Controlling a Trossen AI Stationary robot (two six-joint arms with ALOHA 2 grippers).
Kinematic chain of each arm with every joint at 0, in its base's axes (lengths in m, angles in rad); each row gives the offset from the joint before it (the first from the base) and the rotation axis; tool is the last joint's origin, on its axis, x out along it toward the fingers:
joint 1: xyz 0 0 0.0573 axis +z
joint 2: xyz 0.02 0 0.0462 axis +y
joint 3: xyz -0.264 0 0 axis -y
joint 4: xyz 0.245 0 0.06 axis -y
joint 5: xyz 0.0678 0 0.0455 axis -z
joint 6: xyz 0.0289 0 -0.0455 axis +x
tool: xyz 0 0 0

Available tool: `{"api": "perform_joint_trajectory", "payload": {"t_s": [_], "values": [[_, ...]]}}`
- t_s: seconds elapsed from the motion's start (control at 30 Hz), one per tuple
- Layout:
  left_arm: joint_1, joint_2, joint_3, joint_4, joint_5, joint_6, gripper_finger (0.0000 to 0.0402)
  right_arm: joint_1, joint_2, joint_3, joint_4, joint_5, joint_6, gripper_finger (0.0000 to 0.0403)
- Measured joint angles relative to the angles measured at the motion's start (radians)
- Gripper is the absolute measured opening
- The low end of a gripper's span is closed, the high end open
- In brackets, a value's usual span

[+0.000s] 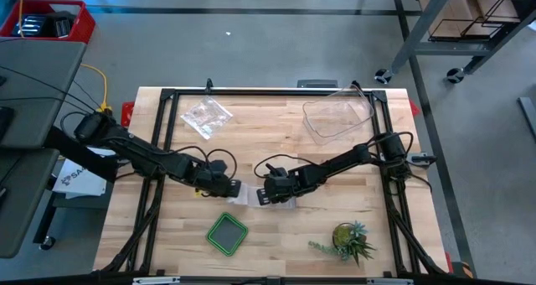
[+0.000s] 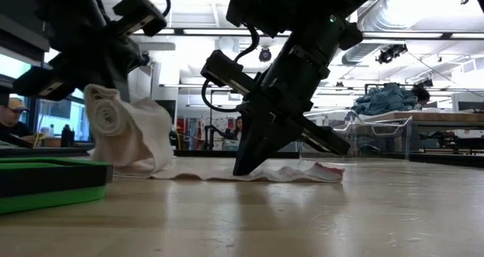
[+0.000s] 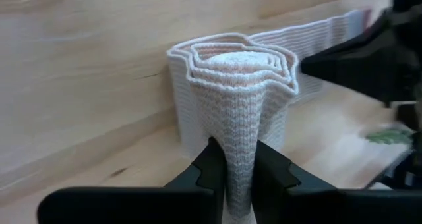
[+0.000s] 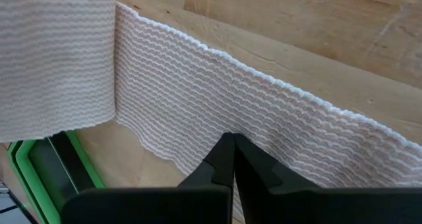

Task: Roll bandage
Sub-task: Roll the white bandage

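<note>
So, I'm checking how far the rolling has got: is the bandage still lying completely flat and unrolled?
No, the bandage is partly wound into a layered roll, pinched in the left pincer.

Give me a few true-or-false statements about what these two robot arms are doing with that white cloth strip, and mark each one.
1. The left gripper pinches the rolled part of the bandage. True.
2. The right gripper is wide open above the table. False: its fingers are shut and press down on the flat strip.
3. The bandage is rolled up completely. False: a loose stretch lies flat on the wood.
4. A green tray sits near the front edge, empty of bandage. True.
5. The clear plastic tub holds the roll. False: the roll is at the left gripper.
</note>
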Motion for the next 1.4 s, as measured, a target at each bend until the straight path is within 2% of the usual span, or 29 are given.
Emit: {"api": "perform_joint_trajectory", "payload": {"t_s": [0.4, 0.53, 0.73, 0.87, 1.13, 1.23, 1.4], "values": [[0.0, 0.002, 0.0, 0.031, -0.035, 0.017, 0.0059, 0.0, 0.0, 0.0, 0.005, -0.001, -0.002, 0.0], [0.002, 0.041, 0.0, 0.079, -0.042, 0.035, 0.006, 0.0, 0.0, 0.0, 0.011, -0.005, -0.002, 0.0], [0.035, 0.126, 0.0, 0.27, 0.057, 0.161, 0.006, 0.0, 0.002, -0.002, 0.036, -0.007, -0.002, 0.0], [0.046, 0.132, 0.0, 0.31, 0.072, 0.225, 0.006, 0.0, 0.003, -0.002, 0.042, -0.011, -0.002, 0.0], [0.077, 0.124, 0.0, 0.281, 0.114, 0.28, 0.006, -0.001, 0.003, -0.002, 0.048, -0.023, -0.025, 0.0], [0.079, 0.1, 0.0, 0.204, 0.119, 0.295, 0.006, -0.001, 0.003, -0.002, 0.047, -0.024, -0.017, 0.0], [0.08, 0.016, 0.0, 0.019, 0.067, 0.297, 0.006, -0.001, 0.003, 0.0, 0.043, -0.023, 0.005, 0.0]]}}
